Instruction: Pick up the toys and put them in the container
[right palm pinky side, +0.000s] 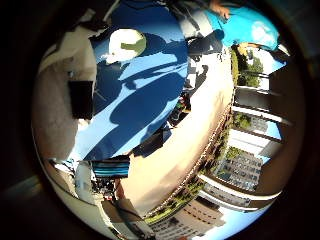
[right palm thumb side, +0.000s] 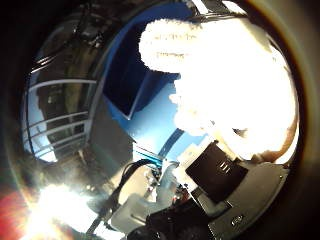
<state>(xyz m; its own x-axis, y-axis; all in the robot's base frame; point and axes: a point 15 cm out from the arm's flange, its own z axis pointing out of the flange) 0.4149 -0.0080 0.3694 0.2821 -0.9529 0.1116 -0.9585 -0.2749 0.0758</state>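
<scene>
We read the blue desk as a dial, with the person in the teal shirt at twelve o'clock beside its edge. The robot hand's black finger pad shows at about seven o'clock, against a pale surface. At about ten o'clock a white and green toy lies on the desk top in full sun, well apart from the finger pad. Long shadows cross the blue top between them. At about five o'clock, past the desk's edge, a striped teal and black thing shows; we cannot tell what it is. Beyond the desk lie a tan floor, a railing and buildings.

From the thumb side of the palm we see a dark railing, then a darker blue panel with a pale edge, set against the blue desk top. We cannot tell whether this panel is the container.

Next to it a white plush toy fills much of the view. It is close against the palm, raised clear of the desk, with one fluffy limb reaching toward the panel. The robot hand is grasping this plush toy: a black finger pad on a white body presses against the fur.
</scene>
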